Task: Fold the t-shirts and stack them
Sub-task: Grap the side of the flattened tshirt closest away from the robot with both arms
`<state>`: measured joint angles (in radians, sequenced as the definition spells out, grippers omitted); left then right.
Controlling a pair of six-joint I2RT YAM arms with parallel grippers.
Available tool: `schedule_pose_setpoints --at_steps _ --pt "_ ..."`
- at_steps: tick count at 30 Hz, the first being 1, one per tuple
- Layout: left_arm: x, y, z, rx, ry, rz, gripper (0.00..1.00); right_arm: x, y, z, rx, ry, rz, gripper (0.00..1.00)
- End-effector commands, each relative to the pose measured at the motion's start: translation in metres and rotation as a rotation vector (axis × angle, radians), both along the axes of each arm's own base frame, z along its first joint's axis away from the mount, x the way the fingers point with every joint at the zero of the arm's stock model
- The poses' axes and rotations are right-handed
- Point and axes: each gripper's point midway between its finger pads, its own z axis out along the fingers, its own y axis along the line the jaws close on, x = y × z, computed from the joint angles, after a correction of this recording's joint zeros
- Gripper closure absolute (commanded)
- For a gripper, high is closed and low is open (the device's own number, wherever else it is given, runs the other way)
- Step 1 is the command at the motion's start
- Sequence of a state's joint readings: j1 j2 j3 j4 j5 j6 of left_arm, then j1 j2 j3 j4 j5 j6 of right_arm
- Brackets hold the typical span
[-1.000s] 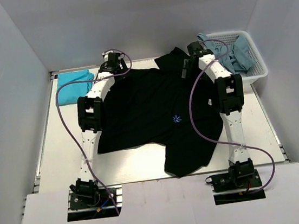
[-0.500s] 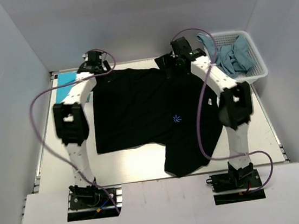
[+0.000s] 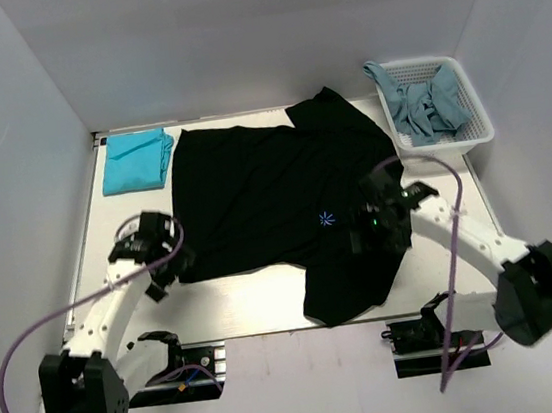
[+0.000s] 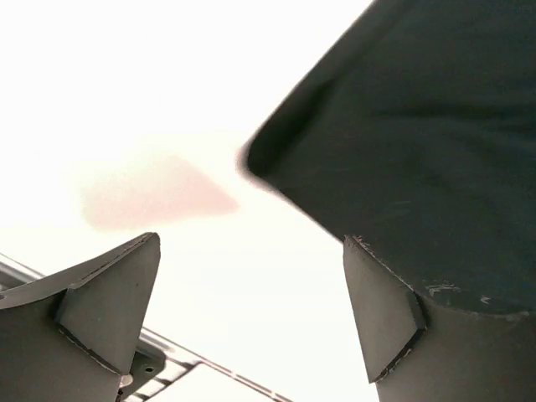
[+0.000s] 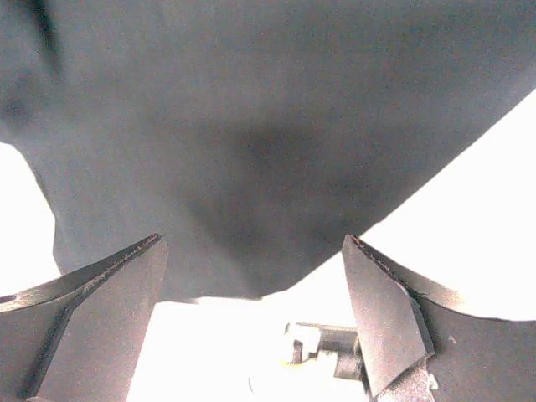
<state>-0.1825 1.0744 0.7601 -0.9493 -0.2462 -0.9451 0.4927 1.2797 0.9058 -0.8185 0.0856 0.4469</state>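
At the upper left of the top view, the teal t-shirt (image 3: 136,160) lies folded on the table (image 3: 247,301), so we judge one piece is done.

Just below it, at centre left, the left gripper (image 3: 161,256) sits low beside the lower left corner of the black t-shirt (image 3: 264,188). In its wrist view the left gripper (image 4: 249,243) has its jaws spread wide with nothing between them. The black cloth (image 4: 419,142) fills the upper right of that frame, and its corner is just ahead of the fingers.

The black shirt covers the middle of the table, spread mostly flat. A flap runs toward the lower centre of the frame, and the small star mark (image 3: 328,219) faces up.

We expect it to handle as light, limp cloth: it sags, bunches and slides on the smooth tabletop, and a deep pinch may catch two layers. We would take it at the hem corners or at a sleeve edge, both arms together, keeping the cloth taut between them.

Right of centre, the right gripper (image 3: 371,225) hangs over the shirt's lower right part. Its wrist view shows the right gripper (image 5: 253,239) also wide open and empty, with dark fabric (image 5: 251,126) close beneath.

At the upper right, the greyish-blue t-shirts (image 3: 425,108) sit crumpled in the white mesh basket (image 3: 478,131), not yet folded.
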Motion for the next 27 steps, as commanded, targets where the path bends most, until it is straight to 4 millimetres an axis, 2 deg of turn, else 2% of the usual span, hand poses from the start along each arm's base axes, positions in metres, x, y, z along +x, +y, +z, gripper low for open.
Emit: schedule_pose_setpoints --at_steps 1,2,4,6,7,9,11,12,14,18,20,21,23,24,25,26,27 --pt "-0.005 -0.005 -0.008 -0.076 -0.071 0.106 0.0 -0.047 0.011 0.006 0.123 0.085 -0.024 0.1" --pt "-0.009 -0.006 -0.017 -0.082 -0.057 0.104 0.0 -0.063 0.005 -0.01 0.111 0.131 -0.037 0.1" --pt "-0.004 -0.005 -0.026 -0.073 -0.066 0.108 0.0 -0.07 0.009 -0.01 0.156 0.114 -0.058 0.1" --pt "-0.004 0.0 -0.036 -0.047 -0.051 0.126 0.02 -0.081 0.003 -0.022 0.16 0.116 -0.071 0.1" --pt "0.002 0.001 -0.041 -0.04 -0.059 0.129 0.02 -0.086 0.002 -0.028 0.159 0.129 -0.091 0.1" --pt "0.005 0.002 -0.048 -0.028 -0.061 0.133 0.06 -0.091 0.0 -0.037 0.158 0.135 -0.103 0.1" --pt "0.008 0.002 -0.056 -0.031 -0.069 0.133 0.12 -0.088 0.007 -0.039 0.19 0.13 -0.104 0.1" --pt "0.009 0.0 -0.061 -0.038 -0.065 0.13 0.12 -0.093 0.005 -0.047 0.183 0.148 -0.103 0.1" --pt "0.013 -0.006 -0.066 -0.067 -0.081 0.111 0.19 -0.09 0.009 -0.051 0.191 0.138 -0.1 0.1" --pt "0.012 -0.012 -0.079 -0.095 -0.054 0.099 0.46 -0.097 0.009 -0.066 0.168 0.192 -0.102 0.1" --pt "0.011 -0.014 -0.083 -0.099 -0.047 0.084 0.55 -0.097 0.013 -0.071 0.181 0.189 -0.09 0.11" --pt "0.012 -0.016 -0.084 -0.107 -0.046 0.071 0.67 -0.095 0.015 -0.074 0.186 0.191 -0.09 0.14" --pt "0.009 -0.015 -0.087 -0.103 -0.026 0.072 0.84 -0.094 0.018 -0.075 0.188 0.207 -0.085 0.31" --pt "0.005 -0.016 -0.088 -0.108 -0.009 0.07 1.0 -0.096 0.017 -0.076 0.177 0.225 -0.084 0.44" --pt "0.005 -0.017 -0.086 -0.108 -0.008 0.07 1.0 -0.094 0.019 -0.072 0.179 0.227 -0.085 0.6" --pt "0.003 -0.016 -0.086 -0.106 0.001 0.07 1.0 -0.105 0.015 -0.07 0.164 0.277 -0.087 1.0" --pt "0.001 -0.016 -0.082 -0.103 0.013 0.071 1.0 -0.113 0.011 -0.067 0.148 0.313 -0.117 1.0"
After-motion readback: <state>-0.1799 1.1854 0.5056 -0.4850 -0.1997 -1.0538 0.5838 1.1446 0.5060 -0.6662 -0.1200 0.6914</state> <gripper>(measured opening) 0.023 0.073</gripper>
